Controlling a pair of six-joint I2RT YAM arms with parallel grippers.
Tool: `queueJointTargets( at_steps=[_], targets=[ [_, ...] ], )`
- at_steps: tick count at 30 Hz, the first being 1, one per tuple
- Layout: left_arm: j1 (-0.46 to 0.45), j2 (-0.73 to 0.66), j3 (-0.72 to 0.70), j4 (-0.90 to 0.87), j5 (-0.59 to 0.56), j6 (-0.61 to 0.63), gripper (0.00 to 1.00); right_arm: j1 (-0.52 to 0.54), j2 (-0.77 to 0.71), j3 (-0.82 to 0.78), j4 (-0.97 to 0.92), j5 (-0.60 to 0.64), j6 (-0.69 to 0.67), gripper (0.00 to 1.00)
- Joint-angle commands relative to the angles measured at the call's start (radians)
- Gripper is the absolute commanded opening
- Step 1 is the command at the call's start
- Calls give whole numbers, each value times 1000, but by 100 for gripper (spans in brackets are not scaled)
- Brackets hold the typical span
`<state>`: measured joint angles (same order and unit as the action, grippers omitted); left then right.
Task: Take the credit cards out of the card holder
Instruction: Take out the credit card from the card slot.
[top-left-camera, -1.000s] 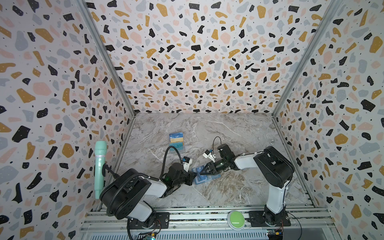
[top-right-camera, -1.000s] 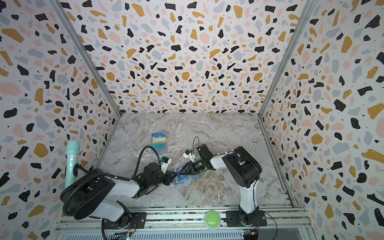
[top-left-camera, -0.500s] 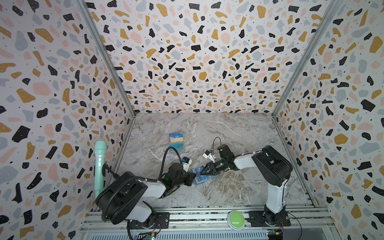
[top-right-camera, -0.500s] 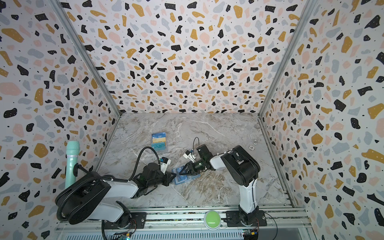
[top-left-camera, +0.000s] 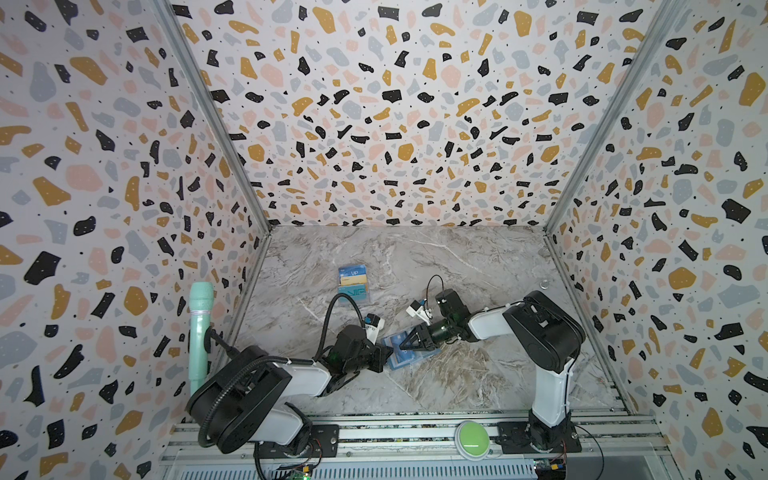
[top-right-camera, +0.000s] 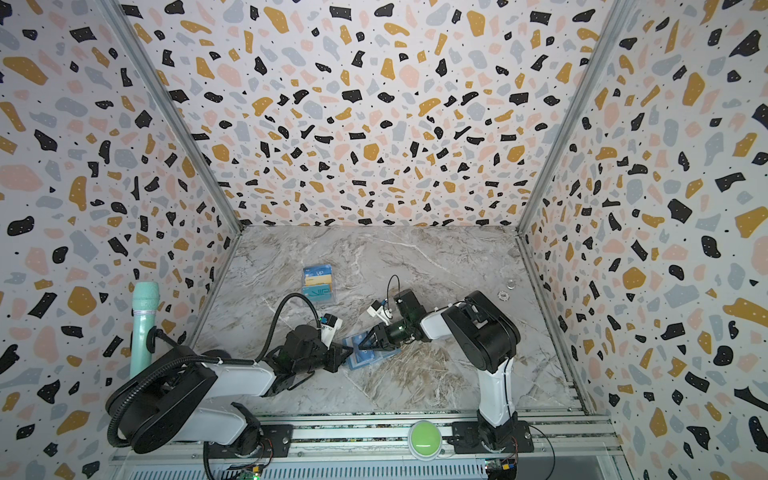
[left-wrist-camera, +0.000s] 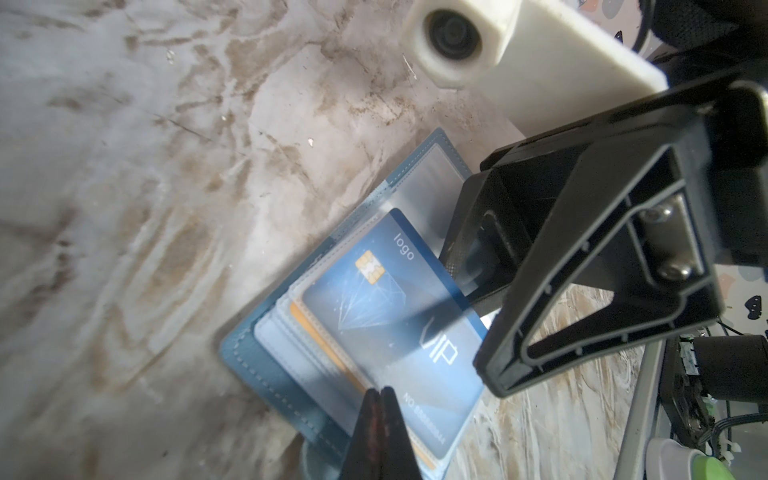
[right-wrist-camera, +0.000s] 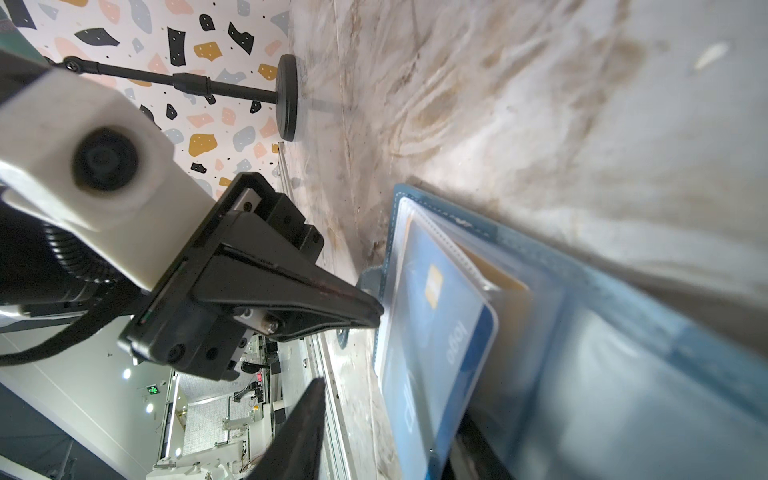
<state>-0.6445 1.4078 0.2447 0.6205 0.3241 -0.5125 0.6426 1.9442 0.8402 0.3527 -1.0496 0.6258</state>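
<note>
Toward the front of the worktop (top-left-camera: 478, 266), both top views showed the card holder (top-left-camera: 419, 358) (top-right-camera: 370, 360) lying open. In the left wrist view, the left end effector (left-wrist-camera: 380, 395) was shut, tips touching the holder's edge; the right end effector (left-wrist-camera: 469, 311) stood partly open astride a blue VIP card (left-wrist-camera: 386, 316) (chip upward). In the right wrist view that card (right-wrist-camera: 440, 332) tilted up off the holder.
</note>
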Motion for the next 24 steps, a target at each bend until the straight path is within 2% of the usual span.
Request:
queueJointTargets(
  at_steps=[1, 8, 24],
  targets=[
    [-5, 16, 14, 59, 2, 5, 0, -1, 7, -13, -10, 17, -1, 43],
    [-4, 73, -9, 203, 37, -30, 0, 0, 11, -11, -15, 20, -1, 43],
    [-4, 65, -60, 87, -42, 36, 0, 2, 5, -12, -17, 21, 2, 43]
  ],
)
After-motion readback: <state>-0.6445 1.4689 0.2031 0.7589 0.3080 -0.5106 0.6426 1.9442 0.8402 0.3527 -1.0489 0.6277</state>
